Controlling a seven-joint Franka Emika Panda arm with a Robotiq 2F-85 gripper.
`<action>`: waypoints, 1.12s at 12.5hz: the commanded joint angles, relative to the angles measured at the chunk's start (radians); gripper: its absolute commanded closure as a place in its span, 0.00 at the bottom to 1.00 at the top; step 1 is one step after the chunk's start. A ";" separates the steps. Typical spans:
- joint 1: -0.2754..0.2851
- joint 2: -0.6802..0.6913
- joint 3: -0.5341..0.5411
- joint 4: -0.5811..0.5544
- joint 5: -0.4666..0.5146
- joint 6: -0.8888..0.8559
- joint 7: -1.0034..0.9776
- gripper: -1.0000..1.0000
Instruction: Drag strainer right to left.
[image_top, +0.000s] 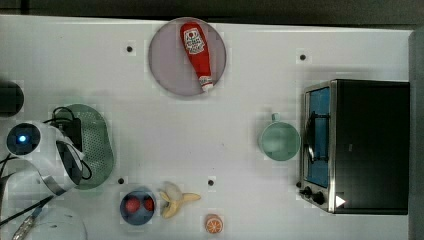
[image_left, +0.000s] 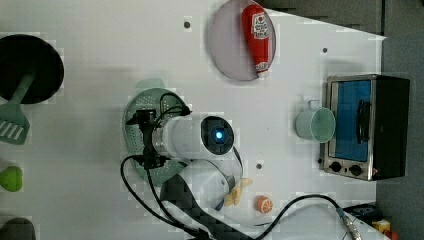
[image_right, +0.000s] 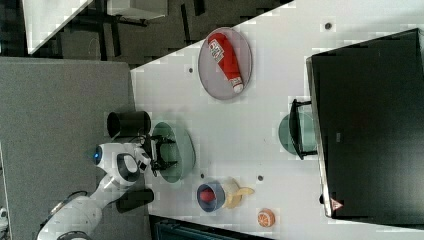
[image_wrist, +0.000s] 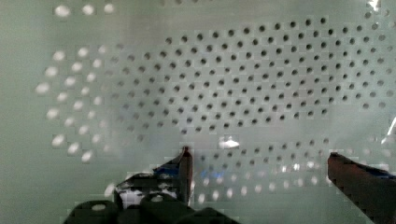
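The strainer (image_top: 98, 145), a pale mint-green oval colander with a hole-dotted bowl, lies on the white table at the top view's left. It also appears in the left view (image_left: 146, 106) and the right view (image_right: 181, 145). My gripper (image_wrist: 259, 161) hangs down into its bowl and is open. In the wrist view its two dark fingers (image_wrist: 186, 164) stand wide apart just above the perforated floor (image_wrist: 233, 84), with nothing between them. The arm's white wrist (image_top: 35, 142) covers the strainer's left part in the top view.
A grey plate (image_top: 165, 55) with a ketchup bottle (image_top: 196, 52) sits at the back. A green mug (image_top: 279, 141) stands by the toaster oven (image_top: 357, 145) at the top view's right. A bowl (image_top: 137, 206), a banana (image_top: 176, 199) and an orange half (image_top: 214, 224) lie near the front edge.
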 joint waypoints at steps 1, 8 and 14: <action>-0.023 -0.121 -0.048 0.011 0.030 -0.120 -0.171 0.00; -0.042 -0.527 -0.362 0.017 0.011 -0.458 -0.637 0.00; -0.064 -0.795 -0.680 0.018 -0.263 -0.781 -1.178 0.00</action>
